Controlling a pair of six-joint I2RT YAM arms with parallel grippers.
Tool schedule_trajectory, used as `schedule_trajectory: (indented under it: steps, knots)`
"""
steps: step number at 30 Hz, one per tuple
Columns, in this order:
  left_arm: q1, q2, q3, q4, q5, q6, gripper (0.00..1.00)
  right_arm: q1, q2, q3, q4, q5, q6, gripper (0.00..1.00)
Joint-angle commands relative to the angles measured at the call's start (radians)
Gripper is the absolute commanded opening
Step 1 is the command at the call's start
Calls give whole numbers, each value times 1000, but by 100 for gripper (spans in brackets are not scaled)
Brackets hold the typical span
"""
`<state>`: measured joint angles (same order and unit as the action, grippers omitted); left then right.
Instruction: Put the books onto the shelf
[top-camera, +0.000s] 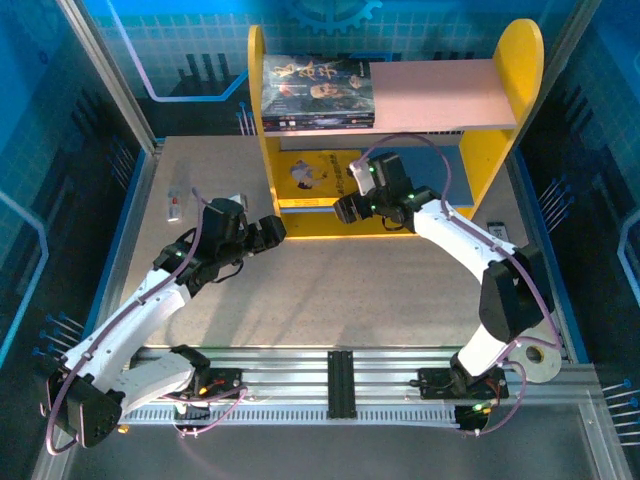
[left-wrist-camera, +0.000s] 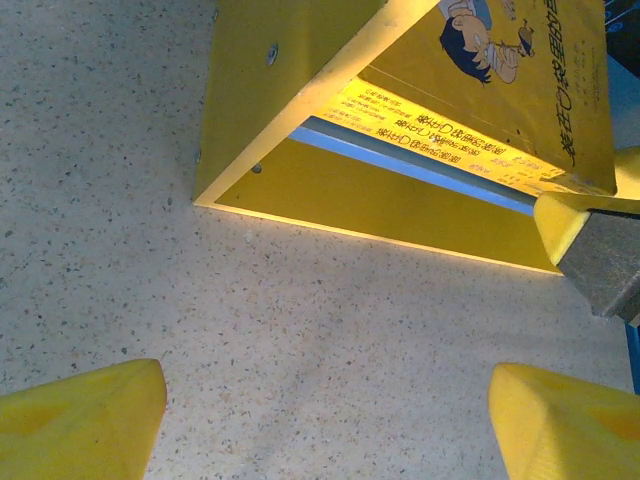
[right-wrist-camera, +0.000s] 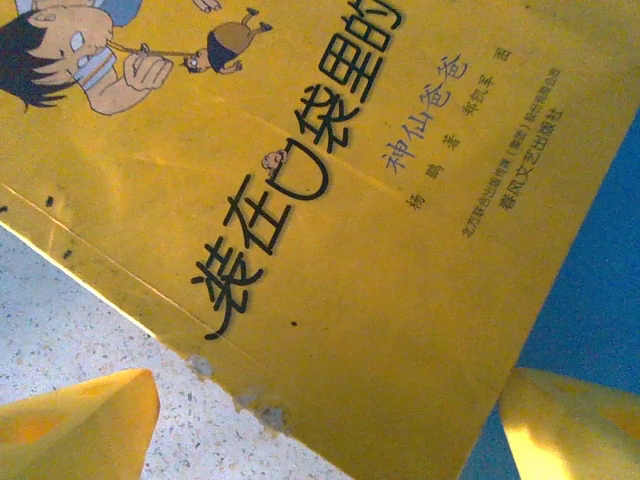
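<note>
The left jaws are hanging open and empty over the table (top-camera: 300, 290), near the left panel of the shelf (top-camera: 520, 70). Dark books (top-camera: 318, 92) are lying stacked on its pink upper board and yellow books (top-camera: 312, 175) on the blue lower board, where the right jaws are hovering open over the top cover's near corner, gripping nothing.

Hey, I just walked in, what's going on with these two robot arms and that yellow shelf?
Two robot arms are shelving books. Dark-covered paperbacks lie flat on the pale pink upper board of the yellow-sided shelf; yellow cartoon-cover paperbacks lie on its blue lower board. The right gripper, open and empty, hovers at the top yellow book's near edge. The left gripper, also open and empty, is high over the speckled table by the shelf's left panel.
</note>
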<state>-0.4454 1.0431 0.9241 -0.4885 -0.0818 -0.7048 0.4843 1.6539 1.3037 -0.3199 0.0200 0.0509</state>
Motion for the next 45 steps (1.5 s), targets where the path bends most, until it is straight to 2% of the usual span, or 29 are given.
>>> schedule_trajectory:
  steps: [1,31,40,45]
  knots:
    - [11,-12,-11,-1,-4,8,85,14,19,35,23,12,-10,89]
    - [13,-20,-5,-12,-6,14,85,15,75,97,15,18,10,88]
    - [16,-15,1,-15,-3,21,85,-11,14,101,-22,-7,43,90]
    - [32,-14,44,-46,-14,71,86,-26,-76,75,-52,-3,58,91]
